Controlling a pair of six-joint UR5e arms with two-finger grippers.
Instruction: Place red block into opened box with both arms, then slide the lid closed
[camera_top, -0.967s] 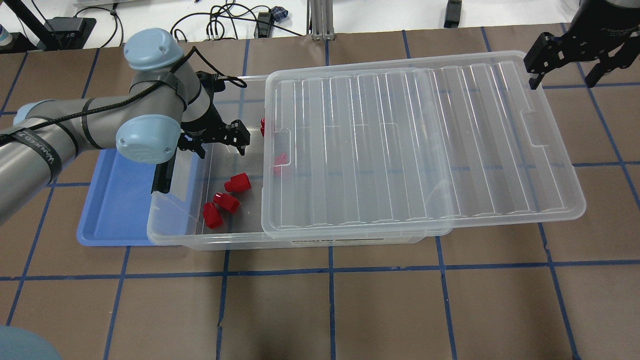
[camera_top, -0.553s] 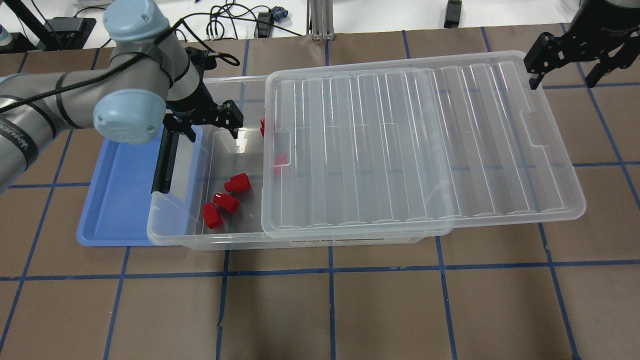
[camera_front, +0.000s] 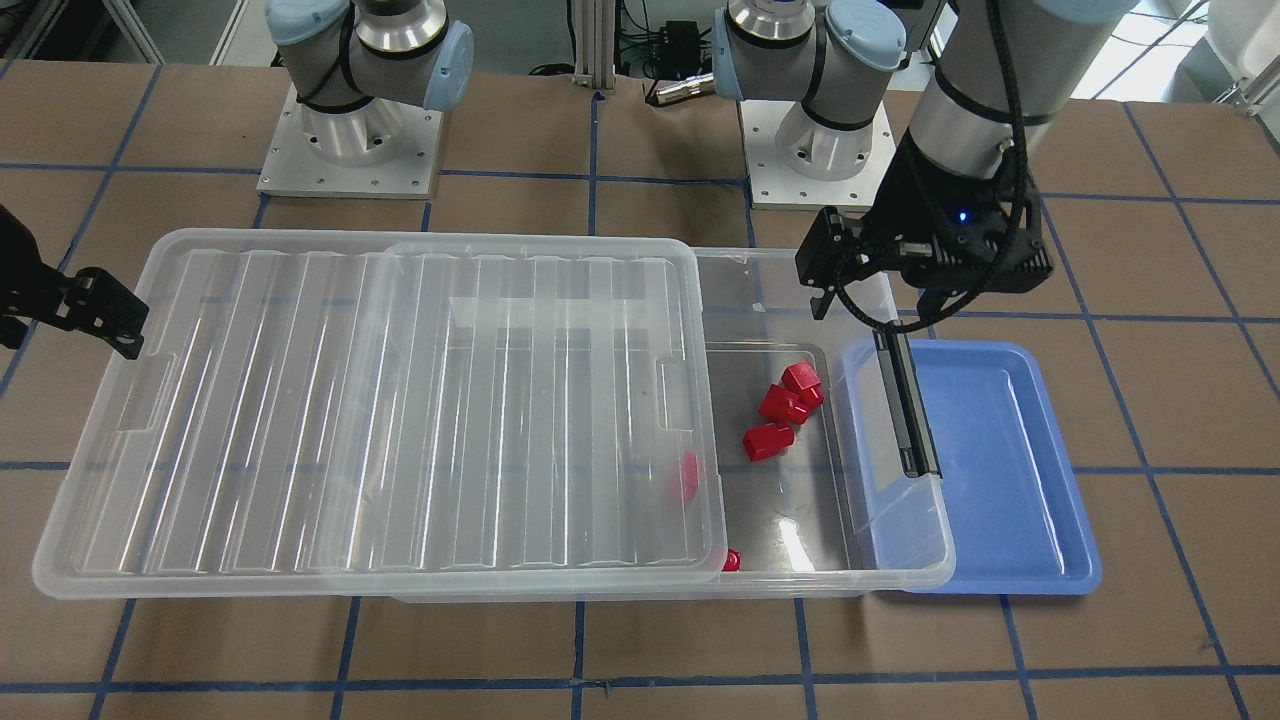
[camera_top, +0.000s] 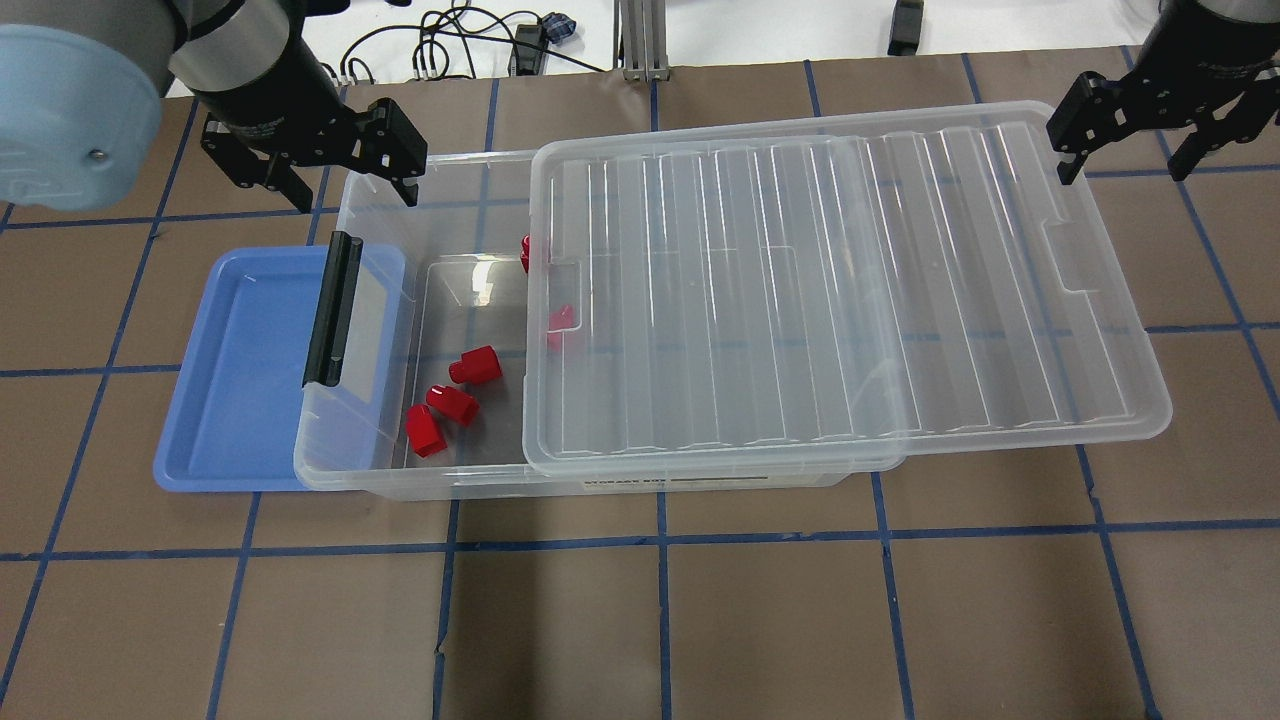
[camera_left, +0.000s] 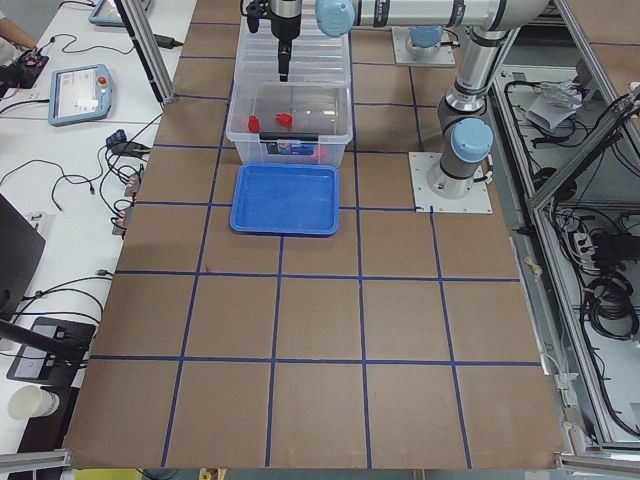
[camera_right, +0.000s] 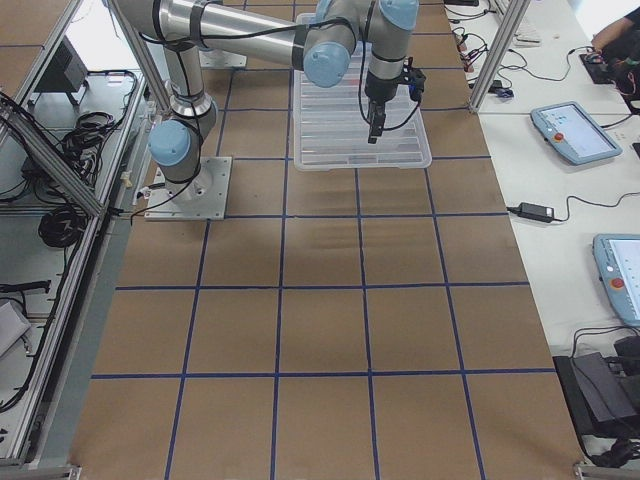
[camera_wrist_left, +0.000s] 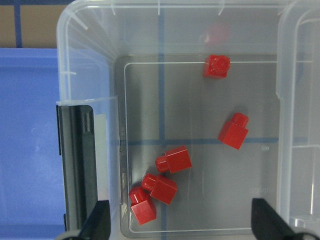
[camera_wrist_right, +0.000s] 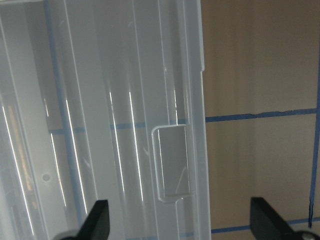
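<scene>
Several red blocks lie on the floor of the clear box, in its uncovered left end; one of them shows through the lid. The ribbed clear lid rests on the box, shifted to the right and overhanging that end. My left gripper hangs open and empty above the box's far left corner. In its wrist view the red blocks lie below the left gripper. My right gripper is open and empty over the lid's far right corner, above the lid's notch.
A shallow blue tray lies against the box's left end, partly under it. The box's black bar handle sits over the tray's right edge. Brown table with blue tape lines stretches in front of the box. Cables lie beyond the far edge.
My left gripper has risen out of the box's open end and moved back and to the left, staying open. The blocks, the lid and the right gripper have not moved.
</scene>
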